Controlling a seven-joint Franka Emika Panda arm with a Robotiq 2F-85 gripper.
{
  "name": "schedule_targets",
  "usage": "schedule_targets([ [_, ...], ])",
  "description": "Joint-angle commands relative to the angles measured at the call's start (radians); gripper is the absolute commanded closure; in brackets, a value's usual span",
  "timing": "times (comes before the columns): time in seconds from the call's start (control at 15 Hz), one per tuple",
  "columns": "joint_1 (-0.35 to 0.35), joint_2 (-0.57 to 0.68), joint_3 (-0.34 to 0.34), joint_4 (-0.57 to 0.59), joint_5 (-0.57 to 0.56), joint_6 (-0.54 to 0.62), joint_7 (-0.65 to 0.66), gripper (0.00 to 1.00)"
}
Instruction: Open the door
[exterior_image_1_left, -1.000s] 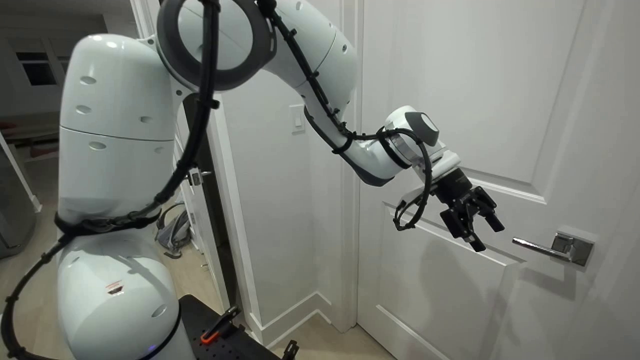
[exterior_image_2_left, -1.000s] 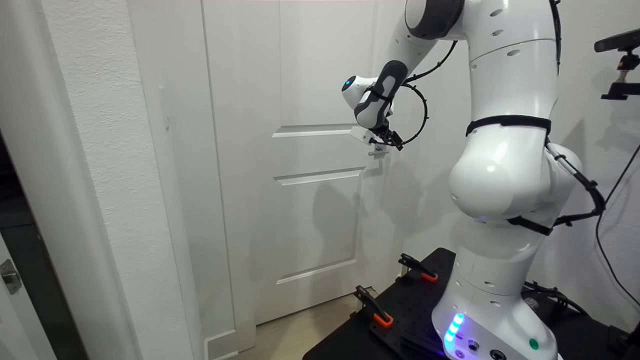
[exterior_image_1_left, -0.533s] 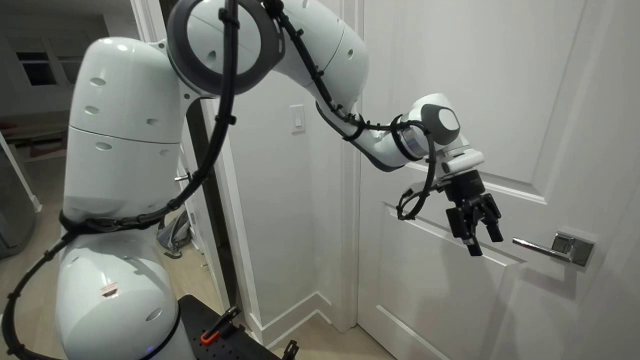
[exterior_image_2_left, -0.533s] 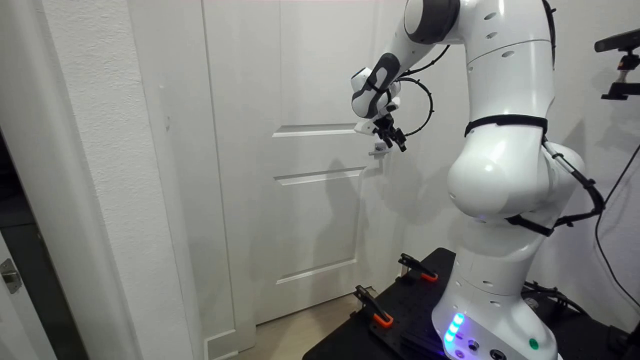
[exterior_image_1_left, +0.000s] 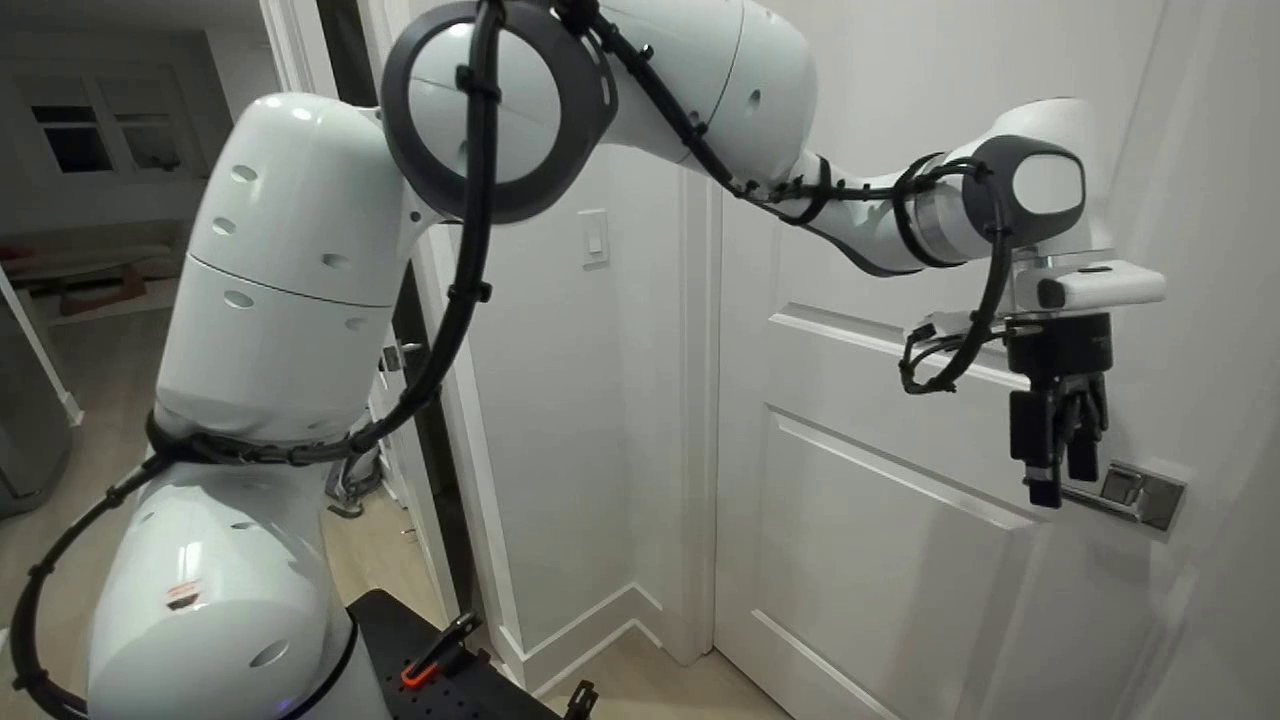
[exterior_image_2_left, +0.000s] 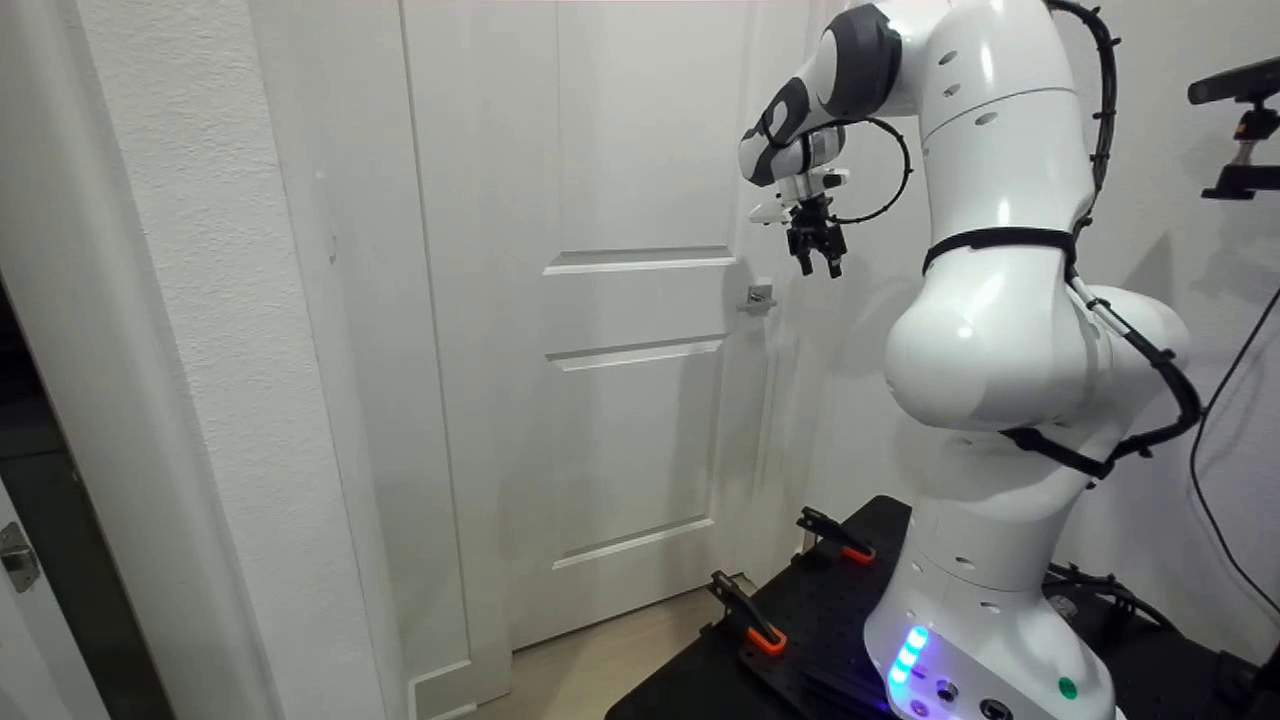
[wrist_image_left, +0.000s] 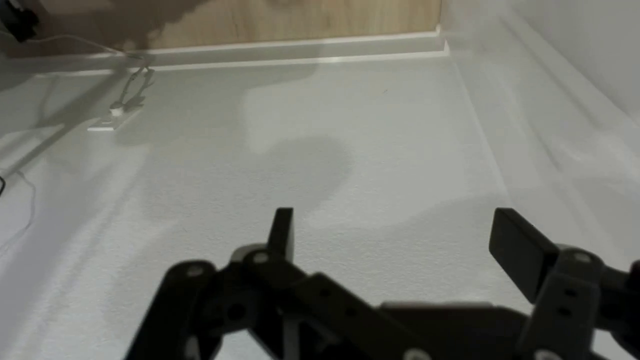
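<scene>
The tall white panelled door (exterior_image_1_left: 880, 570) stands shut in its frame in both exterior views (exterior_image_2_left: 640, 440). Its silver lever handle (exterior_image_1_left: 1150, 497) is level and also shows in an exterior view (exterior_image_2_left: 758, 298). My black gripper (exterior_image_1_left: 1064, 480) points down at a slight tilt, its fingers covering the lever's free end in that view. In an exterior view the gripper (exterior_image_2_left: 820, 270) shows up and to the right of the handle, apart from it. In the wrist view the gripper's jaws (wrist_image_left: 393, 220) are wide apart with nothing between them. The handle is out of the wrist view.
A white wall (wrist_image_left: 300, 200) and skirting lie beyond the jaws, with a cabled wall plate (wrist_image_left: 112, 117). The arm stands on a black table (exterior_image_2_left: 680, 680) with orange-tipped clamps (exterior_image_2_left: 750, 615). A camera on a bracket (exterior_image_2_left: 1240, 85) sticks out at the right.
The arm has reached out and the gripper has moved across to the lever in an exterior view, swinging from slanted to less slanted. The door and handle have not moved.
</scene>
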Motion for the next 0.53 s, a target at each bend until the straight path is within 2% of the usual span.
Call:
schedule_targets([
  [0.0,-0.043,0.064,0.001,0.088,0.146,0.007,-0.060,0.00],
  [0.2,-0.061,0.088,0.006,0.092,0.248,0.080,-0.058,0.00],
  [0.47,-0.063,0.132,0.019,0.102,0.329,0.172,-0.094,0.00],
])
